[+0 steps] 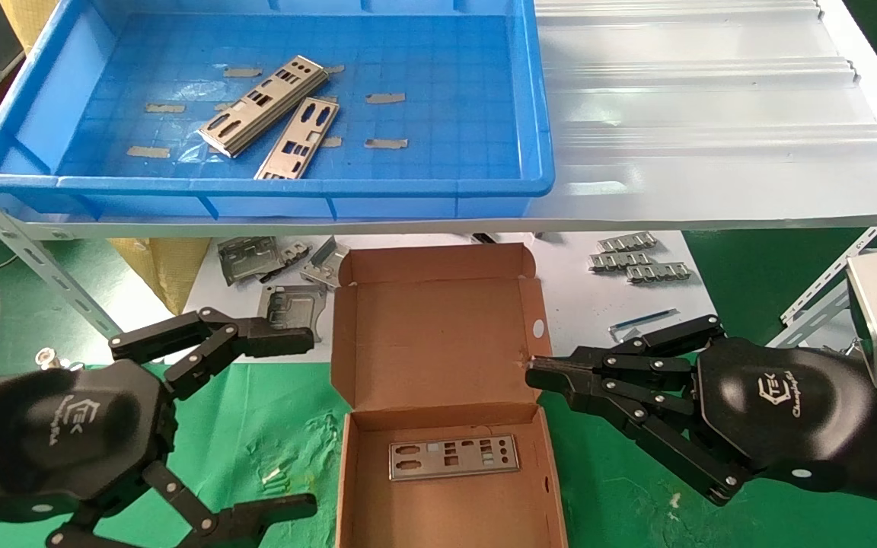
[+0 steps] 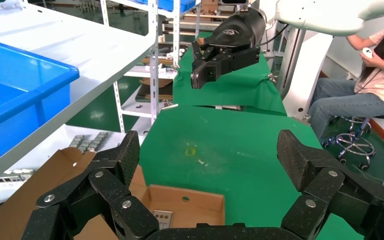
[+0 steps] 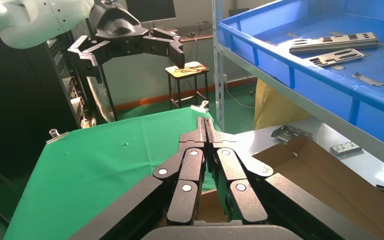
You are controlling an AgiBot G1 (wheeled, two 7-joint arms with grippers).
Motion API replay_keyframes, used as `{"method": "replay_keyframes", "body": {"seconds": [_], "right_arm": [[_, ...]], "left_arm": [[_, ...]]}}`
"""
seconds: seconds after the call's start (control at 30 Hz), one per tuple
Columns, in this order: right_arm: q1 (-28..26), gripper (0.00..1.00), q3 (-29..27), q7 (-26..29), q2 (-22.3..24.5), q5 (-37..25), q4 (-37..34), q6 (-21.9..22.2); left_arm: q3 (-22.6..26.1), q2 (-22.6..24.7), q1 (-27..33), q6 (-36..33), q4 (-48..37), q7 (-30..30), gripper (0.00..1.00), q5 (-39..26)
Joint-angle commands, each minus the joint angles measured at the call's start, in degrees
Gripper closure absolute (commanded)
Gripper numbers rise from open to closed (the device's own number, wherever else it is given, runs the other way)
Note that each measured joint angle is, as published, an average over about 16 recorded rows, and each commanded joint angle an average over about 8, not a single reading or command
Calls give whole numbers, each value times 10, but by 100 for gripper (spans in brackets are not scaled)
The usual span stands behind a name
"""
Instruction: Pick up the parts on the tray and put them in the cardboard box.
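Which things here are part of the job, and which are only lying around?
Job: plates in the blue tray; cardboard box, one plate inside; left gripper open, right gripper shut.
Lying around: grey brackets; small clips.

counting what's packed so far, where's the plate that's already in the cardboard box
In the head view, one plate lies flat on the floor of the cardboard box, in its near half just below the hinged lid, between the two end effectors.

Left gripper [image 1: 286, 426] low at left, jaws spread wide; right gripper [image 1: 541, 374] opposite, jaws closed, empty.
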State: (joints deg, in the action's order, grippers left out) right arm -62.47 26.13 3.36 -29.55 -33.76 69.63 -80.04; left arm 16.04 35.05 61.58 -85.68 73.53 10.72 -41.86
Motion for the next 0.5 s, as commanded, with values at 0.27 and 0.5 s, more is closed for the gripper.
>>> {"method": "replay_keyframes", "body": {"seconds": [0.27,0.5], "right_arm": [[0,0,0,0,0,0,0,0],[0,0,0,0,0,0,0,0]], "left_arm": [[3,4,7,5,1,-2,0,-10],[23,27,76,36,-17,10,0,-77]]}}
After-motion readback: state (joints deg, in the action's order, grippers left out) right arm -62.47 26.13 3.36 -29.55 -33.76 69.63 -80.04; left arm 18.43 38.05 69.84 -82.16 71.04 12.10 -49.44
